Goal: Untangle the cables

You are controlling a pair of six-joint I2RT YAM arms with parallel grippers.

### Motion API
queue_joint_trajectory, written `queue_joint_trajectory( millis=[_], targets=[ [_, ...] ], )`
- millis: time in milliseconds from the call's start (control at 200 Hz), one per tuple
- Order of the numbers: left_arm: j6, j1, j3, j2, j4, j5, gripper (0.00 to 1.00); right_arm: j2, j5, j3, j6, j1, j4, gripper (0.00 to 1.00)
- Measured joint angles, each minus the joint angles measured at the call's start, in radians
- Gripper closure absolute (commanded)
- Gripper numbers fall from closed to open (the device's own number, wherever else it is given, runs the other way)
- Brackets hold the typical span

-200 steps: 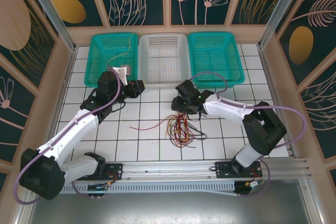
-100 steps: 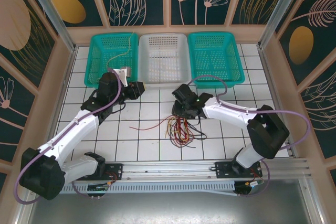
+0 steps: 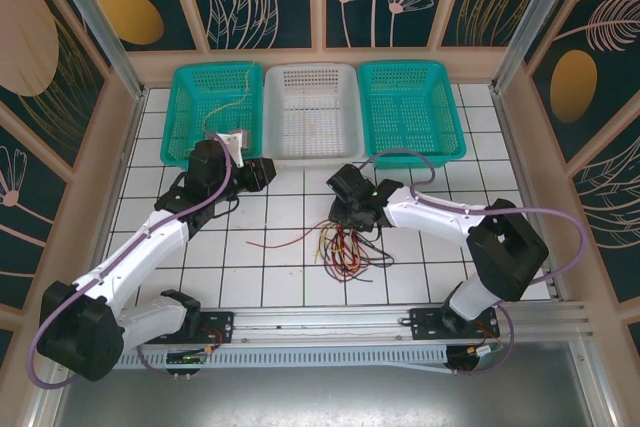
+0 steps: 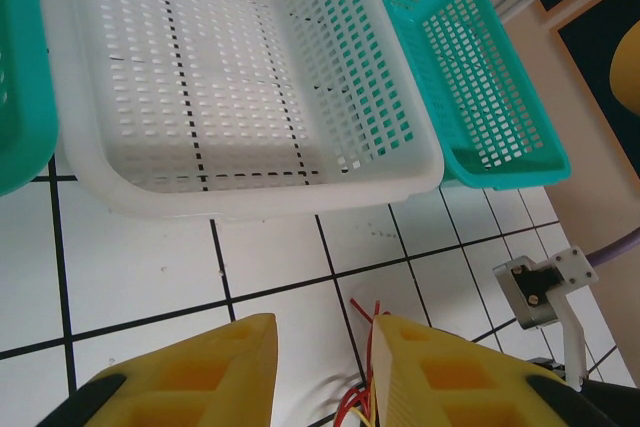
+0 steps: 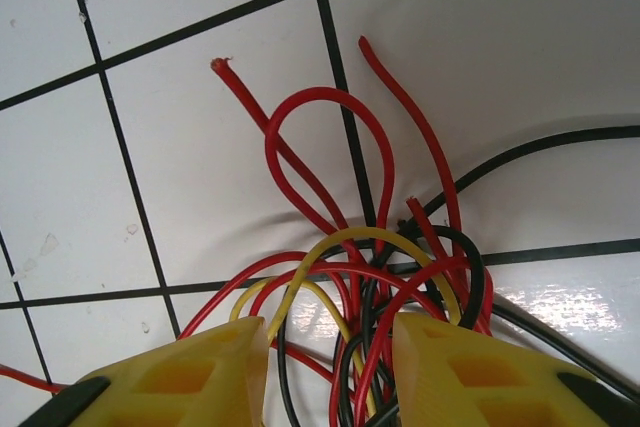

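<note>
The cables (image 3: 340, 245) lie in a tangle of red, yellow and black wires on the white tiles in mid-table, and one red strand (image 3: 272, 243) trails off to the left. My right gripper (image 3: 347, 211) hovers at the tangle's far end. In the right wrist view it (image 5: 330, 332) is open, and its yellow fingers (image 5: 190, 377) straddle the knotted loops (image 5: 380, 277) without pinching them. My left gripper (image 3: 262, 171) is open just in front of the white basket. In its wrist view it (image 4: 325, 332) holds nothing, and red cable ends (image 4: 362, 315) show beside its right finger.
Three baskets stand along the far edge: teal (image 3: 190, 107), with a thin yellow wire (image 3: 228, 99) in it, white (image 3: 312, 112) and teal (image 3: 410, 107). Lilac arm cables loop over both arms. Wooden walls enclose the table.
My right gripper has shifted slightly toward the near side, over the tangle's far end. The left arm has hardly moved.
</note>
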Motion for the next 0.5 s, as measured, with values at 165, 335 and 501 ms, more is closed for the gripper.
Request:
queue_joint_trajectory(
  millis=[165,335,501],
  targets=[
    [0.003,0.000,-0.002,0.006,0.000,0.000,0.69,0.000,0.001,-0.005,0.013,0.002,0.000,0.65],
    [0.003,0.000,-0.029,0.006,0.001,0.001,0.69,0.003,0.003,0.026,-0.026,0.024,-0.009,0.68],
    [0.002,0.000,-0.081,0.005,0.005,0.026,0.69,0.034,0.049,0.135,-0.074,0.051,-0.036,0.67]
  ],
)
